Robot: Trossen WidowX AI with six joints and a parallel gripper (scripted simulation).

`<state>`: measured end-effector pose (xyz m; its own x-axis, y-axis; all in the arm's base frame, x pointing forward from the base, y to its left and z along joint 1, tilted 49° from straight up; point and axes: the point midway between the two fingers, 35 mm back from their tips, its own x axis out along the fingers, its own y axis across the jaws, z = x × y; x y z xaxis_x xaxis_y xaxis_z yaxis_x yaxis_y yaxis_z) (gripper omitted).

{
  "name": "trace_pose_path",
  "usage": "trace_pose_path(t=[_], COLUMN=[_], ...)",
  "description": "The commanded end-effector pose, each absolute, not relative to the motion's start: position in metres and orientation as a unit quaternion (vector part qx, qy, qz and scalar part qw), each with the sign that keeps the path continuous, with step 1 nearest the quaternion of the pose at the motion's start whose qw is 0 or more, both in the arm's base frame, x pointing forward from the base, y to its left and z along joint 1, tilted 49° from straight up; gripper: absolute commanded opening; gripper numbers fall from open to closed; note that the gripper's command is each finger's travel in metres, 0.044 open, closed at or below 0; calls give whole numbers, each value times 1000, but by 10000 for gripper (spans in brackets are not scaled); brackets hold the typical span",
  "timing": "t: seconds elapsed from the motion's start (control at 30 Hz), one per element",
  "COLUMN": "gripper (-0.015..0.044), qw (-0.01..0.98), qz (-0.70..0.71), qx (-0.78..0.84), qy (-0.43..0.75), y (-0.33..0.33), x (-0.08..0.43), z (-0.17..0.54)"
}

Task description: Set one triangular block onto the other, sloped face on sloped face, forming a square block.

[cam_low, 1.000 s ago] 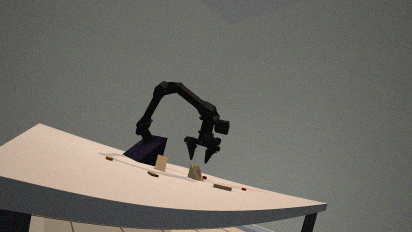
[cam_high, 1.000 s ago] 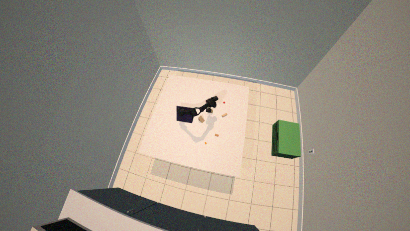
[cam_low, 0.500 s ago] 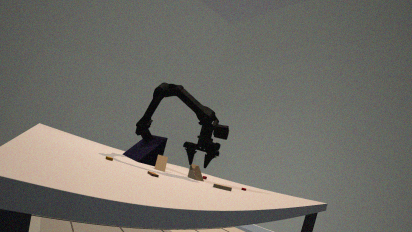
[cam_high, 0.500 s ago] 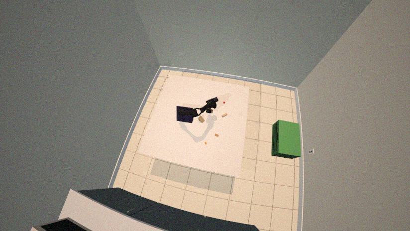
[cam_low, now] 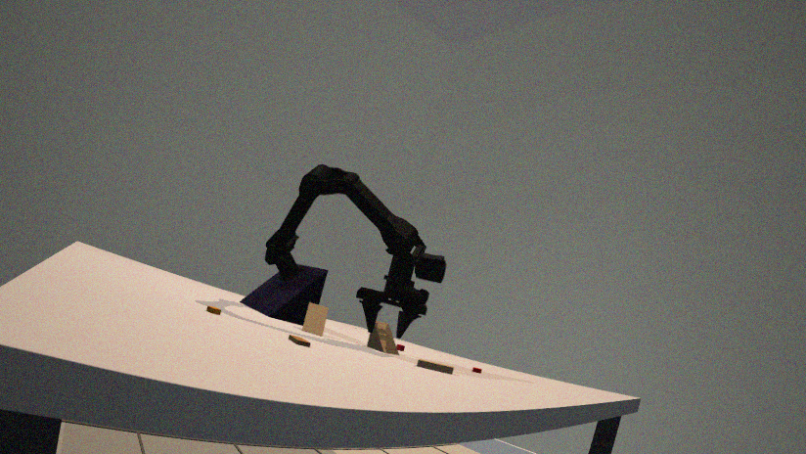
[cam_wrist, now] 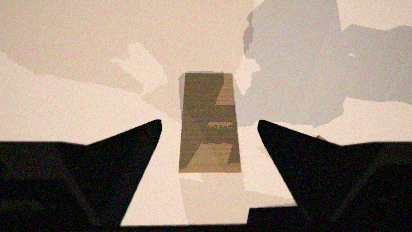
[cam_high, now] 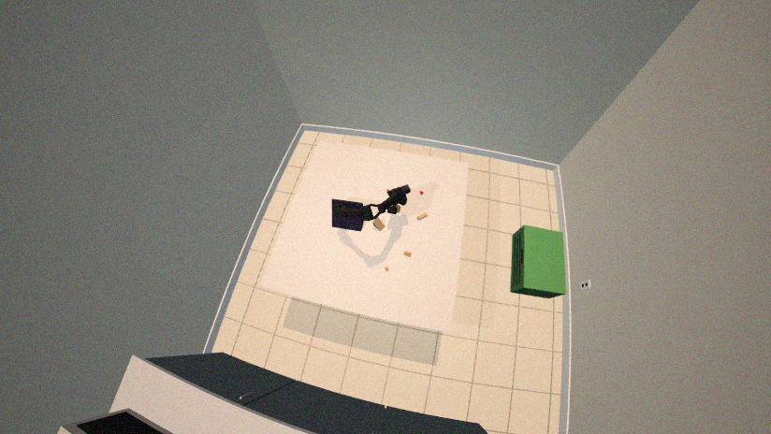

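Observation:
One triangular wooden block (cam_high: 398, 209) (cam_low: 380, 340) (cam_wrist: 206, 120) stands on the table with a sloped face showing. My gripper (cam_low: 385, 335) (cam_wrist: 210, 124) is open and points down over this block. In the wrist view the block lies between the two fingertips, with a gap on each side. The fingers reach down to about its upper part; whether they touch it in depth is hard to tell. The other triangular block (cam_high: 378, 224) (cam_low: 315, 319) stands apart, nearer the arm's base, with nothing on it. Only a tiny corner of it may show beside the right finger in the wrist view.
A tan bar (cam_high: 422, 216) (cam_low: 434, 366), a flat orange-brown piece (cam_high: 407, 253) (cam_low: 299, 340) and a small orange piece (cam_high: 386, 268) (cam_low: 213, 310) lie on the table (cam_high: 334, 280) (cam_low: 141, 333). Two small red pieces (cam_high: 421, 192) (cam_low: 476, 370) lie there too, one close behind the straddled block.

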<state>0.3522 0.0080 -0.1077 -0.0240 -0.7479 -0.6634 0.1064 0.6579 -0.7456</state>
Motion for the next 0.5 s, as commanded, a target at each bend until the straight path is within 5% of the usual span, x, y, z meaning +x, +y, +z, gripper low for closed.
trace_pose_path(t=[0.0, 0.47], gripper=[440, 440], qw=[651, 650], qz=[-327, -328], qx=[-256, -257], qy=[635, 635], y=[4, -12], x=[351, 348], z=[-112, -127])
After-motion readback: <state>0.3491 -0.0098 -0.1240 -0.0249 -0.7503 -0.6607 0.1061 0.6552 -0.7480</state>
